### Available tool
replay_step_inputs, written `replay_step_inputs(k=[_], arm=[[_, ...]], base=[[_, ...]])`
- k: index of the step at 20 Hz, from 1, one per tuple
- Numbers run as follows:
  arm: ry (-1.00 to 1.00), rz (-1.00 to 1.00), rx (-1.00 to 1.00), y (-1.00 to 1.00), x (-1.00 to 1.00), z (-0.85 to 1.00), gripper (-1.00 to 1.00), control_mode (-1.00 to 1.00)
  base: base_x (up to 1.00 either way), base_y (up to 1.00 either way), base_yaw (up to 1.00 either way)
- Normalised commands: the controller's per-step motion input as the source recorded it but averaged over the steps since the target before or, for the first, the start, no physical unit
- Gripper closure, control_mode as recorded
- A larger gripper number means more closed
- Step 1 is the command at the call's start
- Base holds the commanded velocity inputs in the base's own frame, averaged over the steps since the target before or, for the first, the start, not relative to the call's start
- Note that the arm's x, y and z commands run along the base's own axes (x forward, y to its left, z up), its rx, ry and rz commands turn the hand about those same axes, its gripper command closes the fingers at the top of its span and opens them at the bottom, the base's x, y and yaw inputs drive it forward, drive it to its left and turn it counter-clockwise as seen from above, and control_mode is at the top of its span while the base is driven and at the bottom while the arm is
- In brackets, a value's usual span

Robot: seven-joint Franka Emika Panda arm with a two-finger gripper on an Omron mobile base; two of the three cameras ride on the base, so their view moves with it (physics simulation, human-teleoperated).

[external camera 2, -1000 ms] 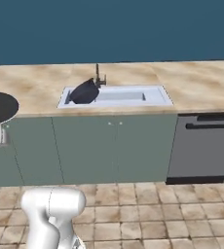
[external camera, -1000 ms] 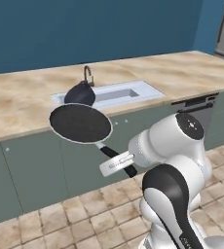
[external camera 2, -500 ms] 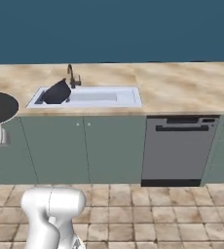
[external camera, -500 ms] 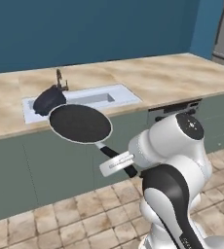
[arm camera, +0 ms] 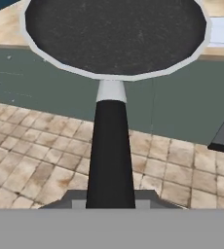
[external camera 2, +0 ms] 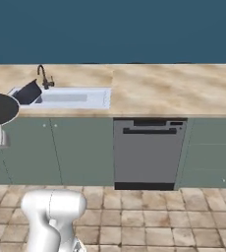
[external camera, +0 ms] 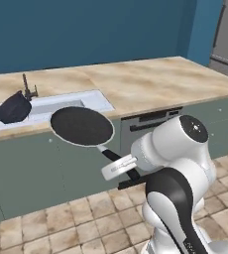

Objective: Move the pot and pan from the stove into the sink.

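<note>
Moved: your base has driven sideways; sink (external camera: 93, 97) and pot (external camera: 13, 107) slid left across both base views.
Pincer: (external camera: 127, 171) clamps pan (external camera: 81, 125) by its handle.
Advice: keep it level, then carry it forward-left to the basin.

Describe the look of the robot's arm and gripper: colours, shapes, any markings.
The arm is glossy white with rounded, bulbous links and dark grey-black joint bands; one joint cap is dark with a small white marking. The gripper is a pale, boxy hand with a dark part beneath it. No cables can be made out, but small lettering shows on the hand and lower arm.

The pan (arm camera: 115, 34) is cut by the hand view's top edge, and its handle hides the claw's (external camera: 120, 167) fingertips.
</note>
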Motion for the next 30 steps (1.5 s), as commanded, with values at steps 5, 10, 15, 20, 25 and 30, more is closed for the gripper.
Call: replay_step_inputs(k=[5,10,15,20,25,30], arm=[[0.0,0.0,0.0,0.0,0.0,0.0,1.0,1.0],[0.0,0.0,0.0,0.0,0.0,0.0,1.0,1.0],[0.0,0.0,0.0,0.0,0.0,0.0,1.0,1.0],[0.0,0.0,0.0,0.0,0.0,0.0,1.0,1.0],[0.0,0.0,0.0,0.0,0.0,0.0,1.0,1.0],[0.0,0.0,0.0,0.0,0.0,0.0,1.0,1.0]], base=[[-0.09,-0.7,0.07],[-0.07,-0.41,0.04],[0.12,-0.09,0.0],[0.65,-0.27,0.0],[0.81,-0.3,0.0],[0.72,-0.19,0.0]])
